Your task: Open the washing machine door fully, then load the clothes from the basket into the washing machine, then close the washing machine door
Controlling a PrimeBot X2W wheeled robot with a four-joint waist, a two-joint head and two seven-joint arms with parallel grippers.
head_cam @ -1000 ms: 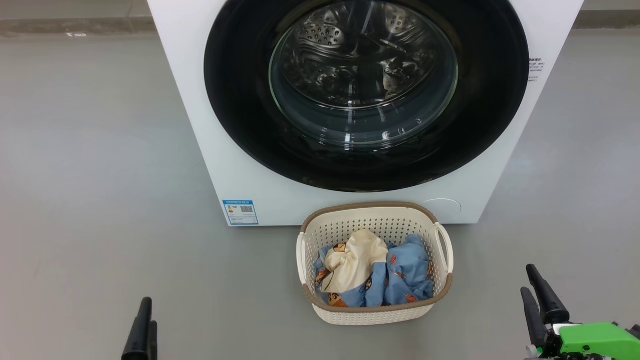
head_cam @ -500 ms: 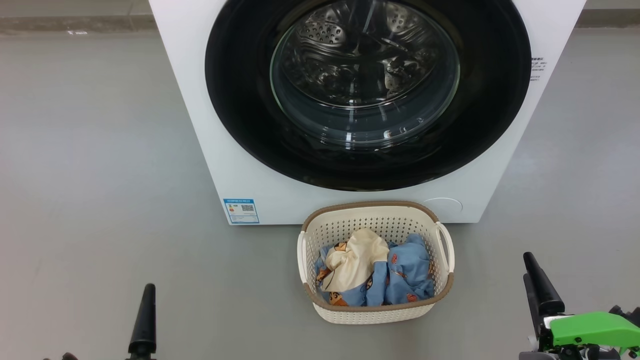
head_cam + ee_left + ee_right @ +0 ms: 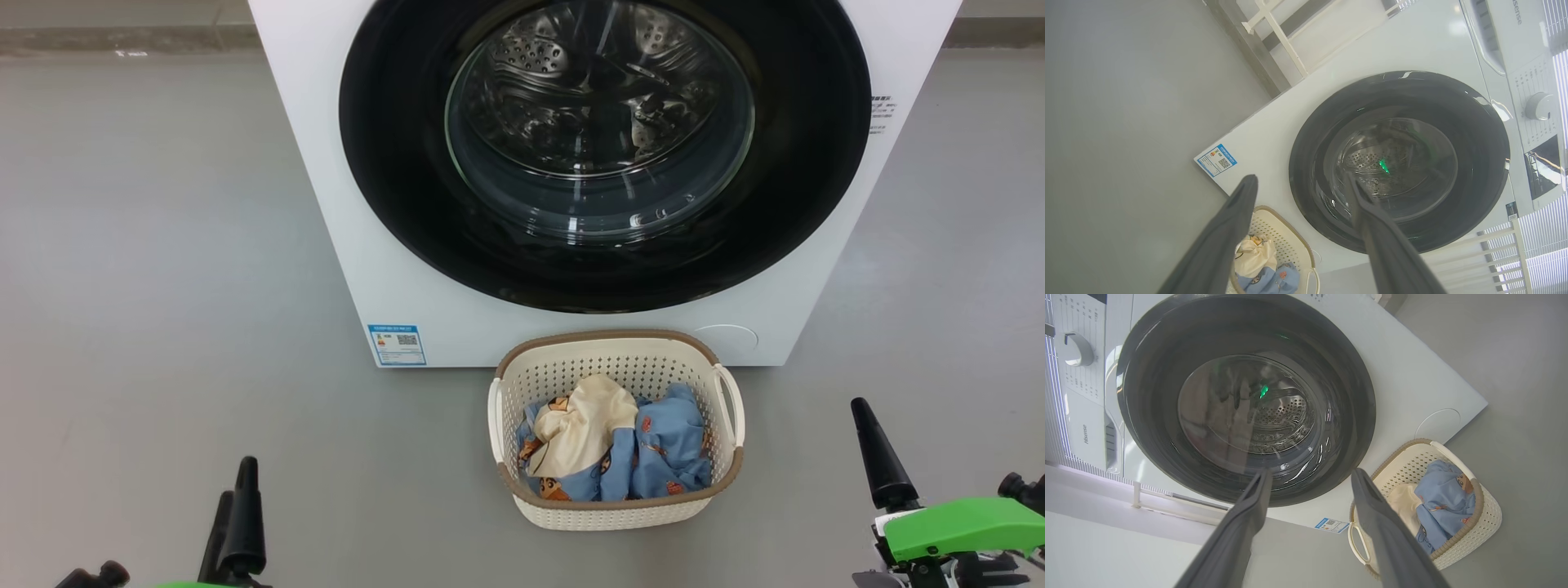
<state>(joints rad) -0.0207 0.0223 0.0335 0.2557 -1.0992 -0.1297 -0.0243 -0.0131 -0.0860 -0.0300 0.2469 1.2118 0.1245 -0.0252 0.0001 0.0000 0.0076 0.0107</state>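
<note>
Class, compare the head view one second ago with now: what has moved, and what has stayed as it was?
The left tool and right tool rose slightly toward the washing machine, both open, holding nothing. The washing machine door stays shut; the clothes stay in the basket.

1. Floor (image 3: 147, 286) lies bare at 9 and 3 o'clock of the basket (image 3: 612, 516).
2. At its 12 o'clock the machine (image 3: 326, 204) stands close; its shut door (image 3: 392, 163) bars the drum (image 3: 571, 106).
3. Basket's top is open.
</note>
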